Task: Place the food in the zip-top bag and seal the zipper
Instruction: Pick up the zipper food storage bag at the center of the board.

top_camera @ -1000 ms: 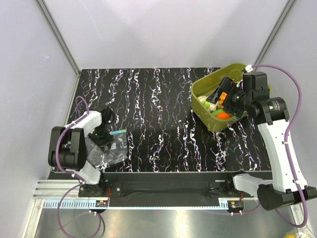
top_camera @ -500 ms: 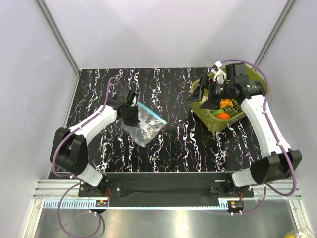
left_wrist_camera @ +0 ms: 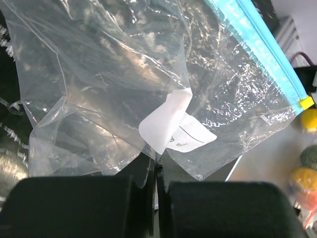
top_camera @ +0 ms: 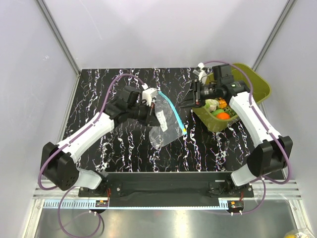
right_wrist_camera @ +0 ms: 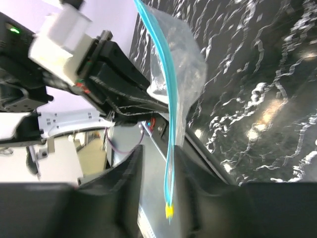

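Note:
The zip-top bag [top_camera: 166, 130], clear and crinkly, hangs above the table's middle. My left gripper [top_camera: 152, 112] is shut on its edge [left_wrist_camera: 156, 166], just below a white label [left_wrist_camera: 173, 128]. The light-blue zipper [top_camera: 173, 114] runs down the bag's right side to a yellow end [left_wrist_camera: 306, 102]. My right gripper [top_camera: 191, 99] has come up to that side and is closing. The zipper strip [right_wrist_camera: 171, 124] hangs between its fingers, close to the right one, and the yellow tip [right_wrist_camera: 170, 212] shows below. The food, an orange round fruit [top_camera: 223, 115] and a beige piece [top_camera: 212, 104], lies in the tub.
The olive-green tub [top_camera: 258, 85] stands at the back right, just to the right of my right gripper. Round yellow and green pieces [left_wrist_camera: 309, 119] show blurred at the right edge of the left wrist view. Grey walls close in the black marbled table [top_camera: 109, 84] on three sides.
My left arm has carried the bag from the near left up to the table's middle. My right arm has swung out of the tub to the zipper, and its jaws have narrowed.

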